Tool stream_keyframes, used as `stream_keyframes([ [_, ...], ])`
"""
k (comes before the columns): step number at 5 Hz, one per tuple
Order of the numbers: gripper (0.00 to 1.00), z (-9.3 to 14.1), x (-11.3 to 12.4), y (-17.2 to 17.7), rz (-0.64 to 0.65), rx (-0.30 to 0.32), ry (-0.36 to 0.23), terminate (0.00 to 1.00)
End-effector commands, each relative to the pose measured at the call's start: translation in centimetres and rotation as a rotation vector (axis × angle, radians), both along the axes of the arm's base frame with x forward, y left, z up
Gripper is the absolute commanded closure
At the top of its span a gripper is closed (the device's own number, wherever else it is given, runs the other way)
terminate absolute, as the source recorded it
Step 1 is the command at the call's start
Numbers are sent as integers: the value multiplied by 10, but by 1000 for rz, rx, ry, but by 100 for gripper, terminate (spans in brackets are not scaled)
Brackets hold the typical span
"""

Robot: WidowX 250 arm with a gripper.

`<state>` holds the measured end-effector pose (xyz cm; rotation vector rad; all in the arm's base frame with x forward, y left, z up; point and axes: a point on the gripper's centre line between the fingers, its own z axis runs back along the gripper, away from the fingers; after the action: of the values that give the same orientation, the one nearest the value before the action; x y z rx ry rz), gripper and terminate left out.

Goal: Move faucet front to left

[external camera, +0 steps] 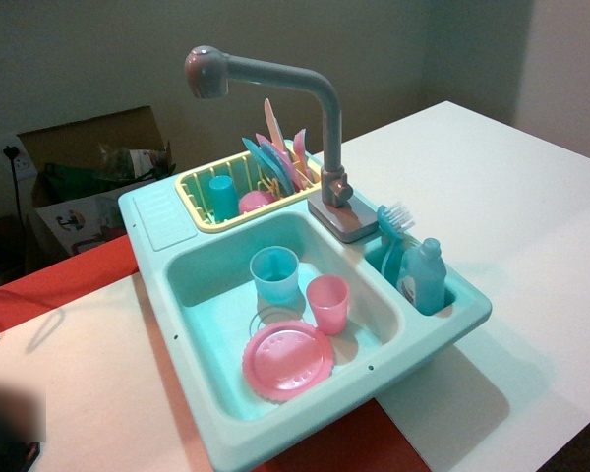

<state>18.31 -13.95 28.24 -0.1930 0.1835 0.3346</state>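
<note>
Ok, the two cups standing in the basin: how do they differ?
The blue cup is translucent light blue; the pink cup is pink. The blue cup stands further back and to the left; the pink cup stands nearer the pink plate. Both stand upright, mouths up, in the sink.

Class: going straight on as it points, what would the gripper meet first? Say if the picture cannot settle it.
It cannot: no gripper shows clearly, only a dark blur in the bottom-left corner, well apart from the faucet, so no heading is readable.

Upright grey-blue faucet (328, 128), spout pointing left
</note>
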Motion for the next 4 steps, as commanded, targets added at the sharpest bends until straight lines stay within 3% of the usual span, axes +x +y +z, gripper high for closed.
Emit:
stream_keyframes([
  [1,0,0,0,0,0,0,0,0],
  [2,0,-5,2,4,0,2,25,0],
  [4,0,-5,43,2,33,12,14,0],
])
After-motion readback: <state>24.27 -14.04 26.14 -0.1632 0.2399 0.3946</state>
